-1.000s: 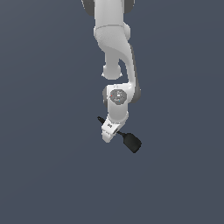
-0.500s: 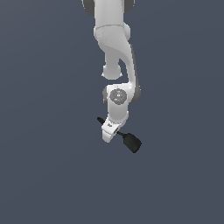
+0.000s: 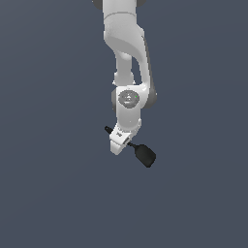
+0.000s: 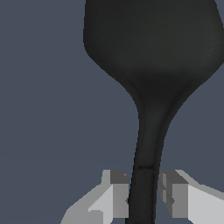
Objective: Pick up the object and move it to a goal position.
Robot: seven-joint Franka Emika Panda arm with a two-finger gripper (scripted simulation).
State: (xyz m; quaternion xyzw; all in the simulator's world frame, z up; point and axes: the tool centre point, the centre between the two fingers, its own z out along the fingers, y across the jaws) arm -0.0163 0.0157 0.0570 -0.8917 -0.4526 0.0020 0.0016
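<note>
The object (image 3: pixel 145 155) is a small matte black spatula-like tool with a flat rounded head and a thin handle. In the exterior view its head sticks out toward the exterior view's right, below the white hand, and the handle's tip pokes out on the other side. My gripper (image 3: pixel 121 141) is shut on the handle, pointing downward. In the wrist view the object (image 4: pixel 153 52) takes up the centre and upper right of the frame. Its handle runs between the two grey fingers (image 4: pixel 117 192) of my gripper (image 4: pixel 143 194), which press it from both sides.
Only the white robot arm (image 3: pixel 127 53), reaching down from above, and a plain dark blue-grey background show. No other objects, containers or edges are in view.
</note>
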